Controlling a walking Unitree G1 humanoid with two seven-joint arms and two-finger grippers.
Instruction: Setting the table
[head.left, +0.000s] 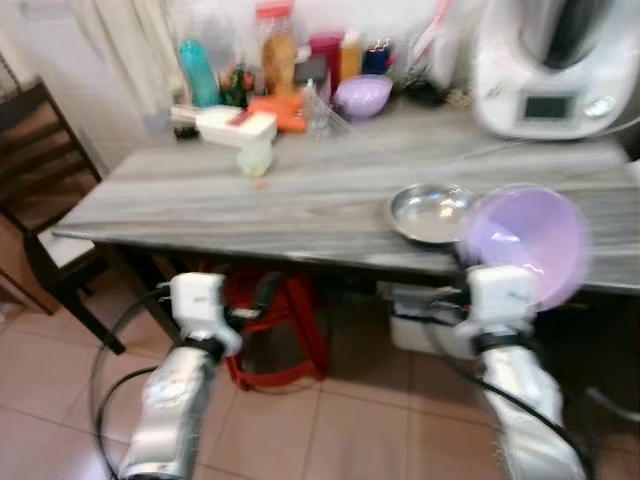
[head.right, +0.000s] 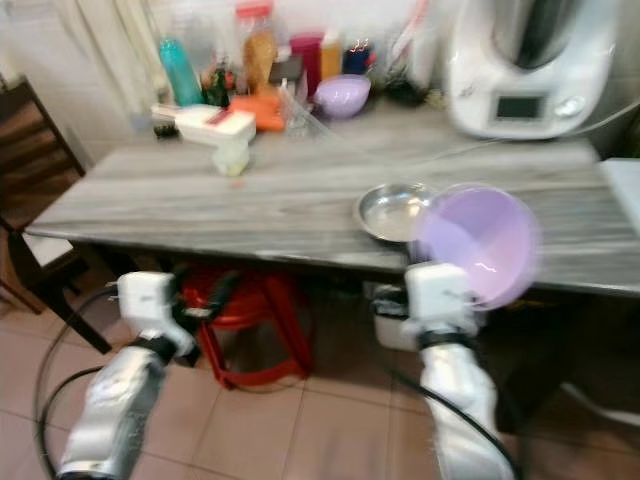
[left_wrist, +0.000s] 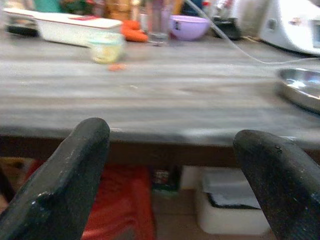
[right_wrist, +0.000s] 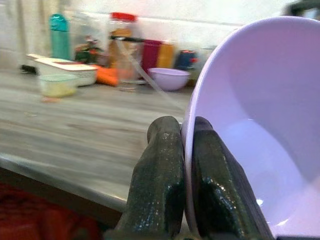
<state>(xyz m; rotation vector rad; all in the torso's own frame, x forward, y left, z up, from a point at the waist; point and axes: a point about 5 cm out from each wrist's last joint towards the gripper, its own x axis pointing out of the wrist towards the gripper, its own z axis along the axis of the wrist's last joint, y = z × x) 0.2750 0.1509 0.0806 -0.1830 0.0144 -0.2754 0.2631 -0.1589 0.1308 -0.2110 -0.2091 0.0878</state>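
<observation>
At the near edge of the grey table (head.left: 250, 205), the right gripper (right_wrist: 185, 165) holds a lilac bowl (head.left: 528, 243) up by its rim, the arm reaching forward and upward from below the table edge. Its two black fingers (right_wrist: 159, 175) are clamped together on the rim, one inside the bowl and one outside, as the right wrist view shows. The bowl is tilted on its side, its hollow facing back toward the robot, and it rises above and to the right of the gripper. It hangs over the front edge of the table, not resting on it.

Just to the left of the bowl, a shallow metal dish (head.left: 430, 212) lies flat on the table, close to the front edge; the bowl overlaps the dish's right side in the head views.

The left gripper (left_wrist: 175, 170) is held in front of the table, a little above the height of its top, with the arm bent forward. Its fingers stand wide apart with nothing between them.

Farther back on the table are a second lilac bowl (head.left: 362, 96), a white flat box (head.left: 236, 124), a teal bottle (head.left: 198, 72), a red-lidded jar (head.left: 277, 48) and a white kitchen machine (head.left: 552, 65). A red stool (head.left: 285, 325) stands under the table, and a dark wooden chair (head.left: 40, 200) is at its left end.
</observation>
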